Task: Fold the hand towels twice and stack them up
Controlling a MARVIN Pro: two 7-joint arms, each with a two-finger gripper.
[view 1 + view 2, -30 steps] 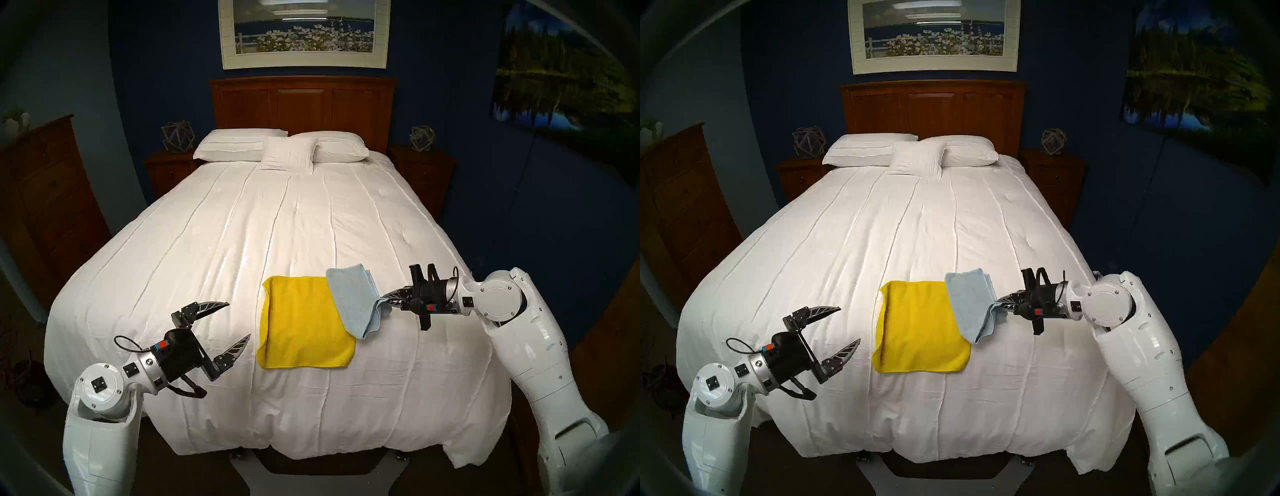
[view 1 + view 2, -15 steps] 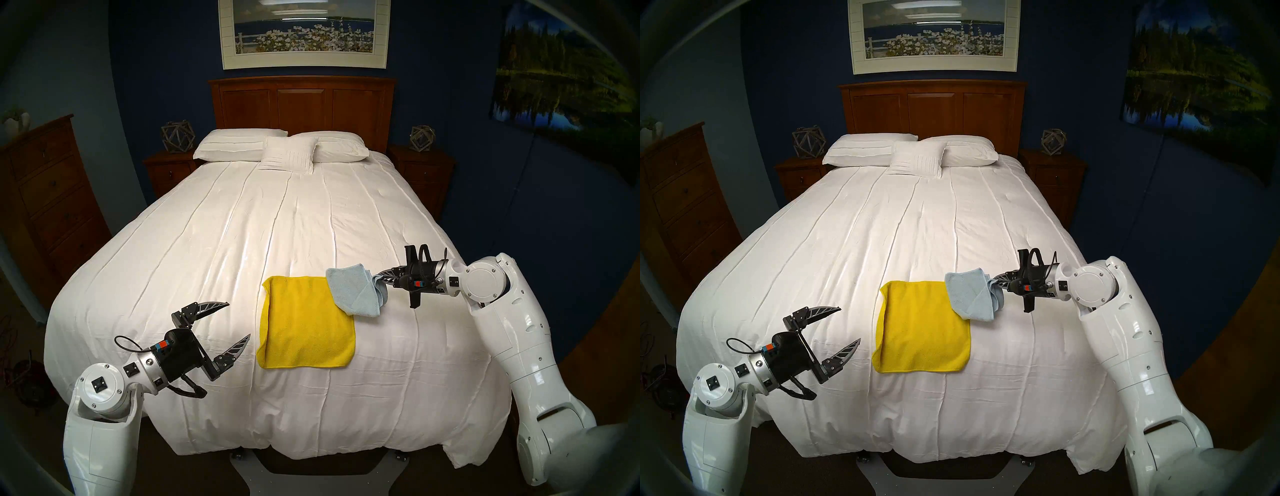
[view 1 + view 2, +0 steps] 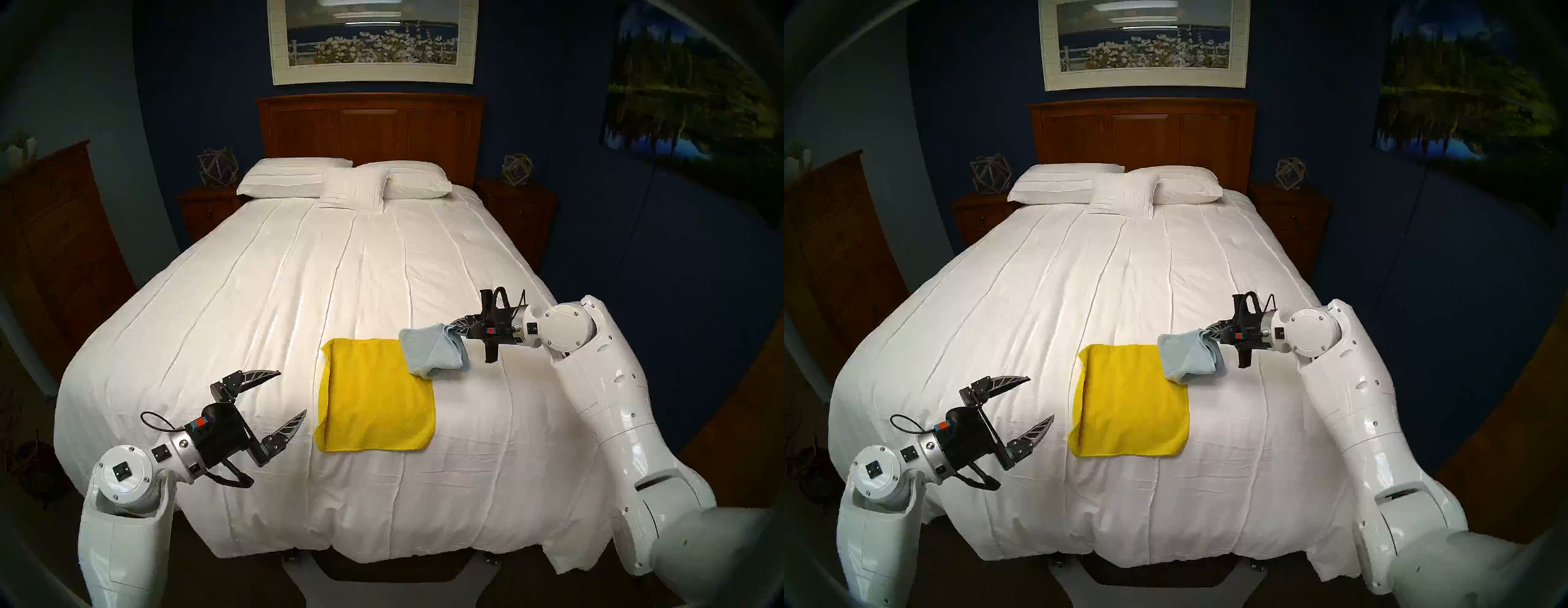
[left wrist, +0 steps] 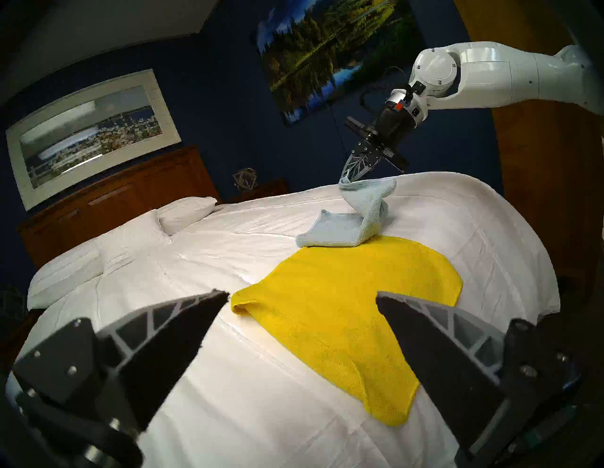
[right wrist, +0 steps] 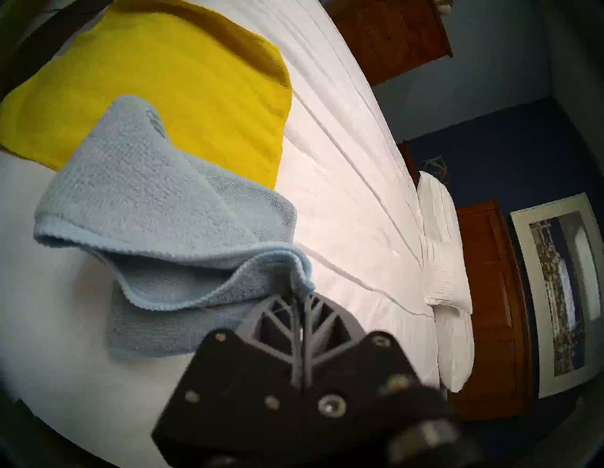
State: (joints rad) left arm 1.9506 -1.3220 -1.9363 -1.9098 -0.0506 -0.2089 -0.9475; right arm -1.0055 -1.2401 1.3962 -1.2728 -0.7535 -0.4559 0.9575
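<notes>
A bright yellow hand towel (image 3: 375,397) (image 3: 1129,401) (image 4: 340,304) (image 5: 170,98) lies flat and square on the white bedspread (image 3: 297,297) near the foot of the bed. A pale grey-blue hand towel (image 3: 432,350) (image 3: 1189,354) (image 4: 346,225) (image 5: 157,202) overlaps its far right corner, doubled over on itself. My right gripper (image 3: 456,333) (image 3: 1212,333) (image 4: 348,178) (image 5: 299,294) is shut on a lifted edge of the blue towel, holding that edge above the rest. My left gripper (image 3: 292,392) (image 3: 1040,397) (image 4: 302,297) hovers open just left of the yellow towel, holding nothing.
White pillows (image 3: 343,180) lie at the head of the bed before a wooden headboard (image 3: 369,127). Nightstands (image 3: 208,210) flank the bed and a dresser (image 3: 55,237) stands at the left. The bedspread drops off at the foot edge near me.
My right gripper has carried the blue towel's edge up and away from me, toward the far end, folding the towel over itself. The left arm and the yellow towel have stayed still.
</notes>
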